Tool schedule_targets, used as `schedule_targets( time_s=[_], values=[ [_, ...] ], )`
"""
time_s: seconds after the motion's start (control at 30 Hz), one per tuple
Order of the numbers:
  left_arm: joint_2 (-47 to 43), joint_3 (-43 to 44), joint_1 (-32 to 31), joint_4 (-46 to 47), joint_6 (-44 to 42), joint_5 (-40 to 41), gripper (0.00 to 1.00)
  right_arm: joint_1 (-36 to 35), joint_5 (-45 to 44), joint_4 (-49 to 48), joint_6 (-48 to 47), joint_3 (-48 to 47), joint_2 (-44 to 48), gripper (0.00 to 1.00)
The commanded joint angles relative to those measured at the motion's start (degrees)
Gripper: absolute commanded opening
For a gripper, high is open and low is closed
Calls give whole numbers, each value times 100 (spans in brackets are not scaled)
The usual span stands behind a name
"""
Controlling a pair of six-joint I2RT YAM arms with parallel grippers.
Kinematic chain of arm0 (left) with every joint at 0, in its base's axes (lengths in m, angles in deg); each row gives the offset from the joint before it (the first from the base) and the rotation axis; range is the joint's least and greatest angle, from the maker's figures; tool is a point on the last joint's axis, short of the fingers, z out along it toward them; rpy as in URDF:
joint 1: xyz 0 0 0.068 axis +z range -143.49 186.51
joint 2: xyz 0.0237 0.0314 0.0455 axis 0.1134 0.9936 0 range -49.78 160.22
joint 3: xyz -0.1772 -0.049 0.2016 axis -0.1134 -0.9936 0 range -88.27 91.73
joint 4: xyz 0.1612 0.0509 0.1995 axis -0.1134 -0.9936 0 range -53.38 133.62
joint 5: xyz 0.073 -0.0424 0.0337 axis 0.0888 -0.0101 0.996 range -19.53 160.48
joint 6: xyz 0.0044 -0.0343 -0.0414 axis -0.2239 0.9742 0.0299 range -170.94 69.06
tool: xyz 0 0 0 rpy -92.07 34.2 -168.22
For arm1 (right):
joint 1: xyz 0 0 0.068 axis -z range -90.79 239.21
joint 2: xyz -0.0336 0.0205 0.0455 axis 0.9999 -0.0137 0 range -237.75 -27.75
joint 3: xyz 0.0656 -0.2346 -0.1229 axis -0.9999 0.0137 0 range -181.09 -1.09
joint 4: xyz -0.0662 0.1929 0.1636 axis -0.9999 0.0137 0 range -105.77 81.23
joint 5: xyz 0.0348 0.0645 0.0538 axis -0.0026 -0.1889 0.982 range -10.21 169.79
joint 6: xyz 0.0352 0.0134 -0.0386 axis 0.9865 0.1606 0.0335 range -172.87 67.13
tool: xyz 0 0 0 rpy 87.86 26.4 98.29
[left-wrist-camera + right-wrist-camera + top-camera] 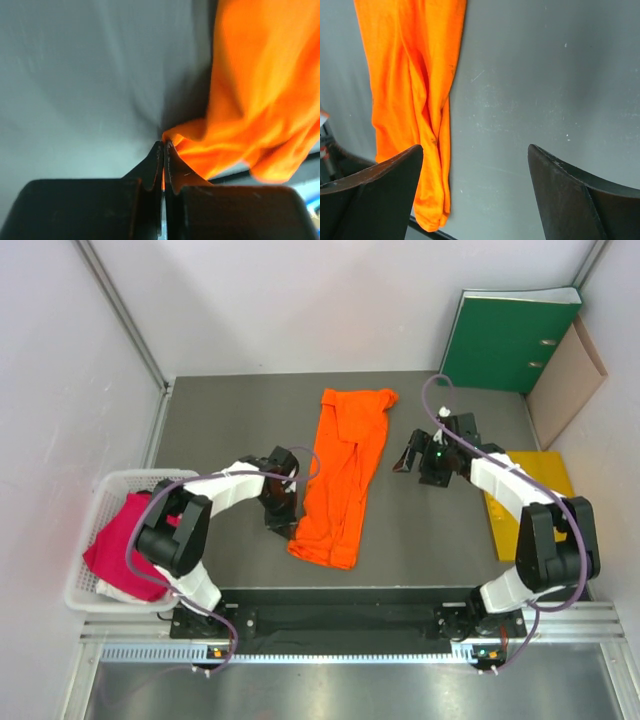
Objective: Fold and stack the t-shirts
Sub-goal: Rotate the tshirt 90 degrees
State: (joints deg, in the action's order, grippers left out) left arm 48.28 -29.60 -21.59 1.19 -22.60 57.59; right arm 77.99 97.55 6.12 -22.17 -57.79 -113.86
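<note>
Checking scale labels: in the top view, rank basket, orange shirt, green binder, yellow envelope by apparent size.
basket
orange shirt and green binder, too alike to rank
yellow envelope, partly hidden by the right arm

White-and-black arms (pixel 232 483) with purple cables (pixel 426 395)

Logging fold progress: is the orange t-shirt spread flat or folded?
Partly folded: the orange t-shirt lies as a narrow lengthwise strip with overlapping layers, not yet folded across. The left gripper pinches its edge.

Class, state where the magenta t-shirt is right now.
In the top view the magenta t-shirt sits bunched in the white basket at the left, beside the left arm, apart from the orange t-shirt.
</note>
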Motion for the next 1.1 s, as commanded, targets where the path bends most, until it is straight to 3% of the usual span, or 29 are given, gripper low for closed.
schedule_targets(
  time_s=[0.0,0.27,0.5,0.57,0.6,0.63,0.67,0.7,0.87,1.07],
  values=[
    [-621,-119,15,-827,23,-522,0,-38,70,-343,7,-226,-431,85],
    [-472,-172,6,-1145,-144,-1128,0,-64,263,-352,-73,-1095,-1504,85],
    [-50,-339,-20,-1179,-250,-1568,0,-64,360,-203,-196,-1299,-1646,85],
    [-146,-348,-20,-1372,-294,-1402,26,-64,351,-124,-266,-1282,-1638,85],
    [-338,-296,-20,-1460,-302,-1288,46,-64,342,-115,-275,-1264,-1629,85],
    [-462,-243,-12,-1565,-285,-956,79,-64,342,-89,-318,-1255,-1629,85],
    [-611,-155,-20,-1818,-259,-779,93,-64,351,-80,-328,-1220,-1603,85],
    [-943,72,-29,-1934,-241,-577,99,-64,351,-80,-328,-1194,-1585,86],
    [-1842,855,-134,-1989,-241,-161,99,-64,351,-141,-310,-895,-1436,85],
    [-1589,1094,-679,-1365,-144,-688,99,-64,369,-211,-310,-693,-1427,86]
  ],
)
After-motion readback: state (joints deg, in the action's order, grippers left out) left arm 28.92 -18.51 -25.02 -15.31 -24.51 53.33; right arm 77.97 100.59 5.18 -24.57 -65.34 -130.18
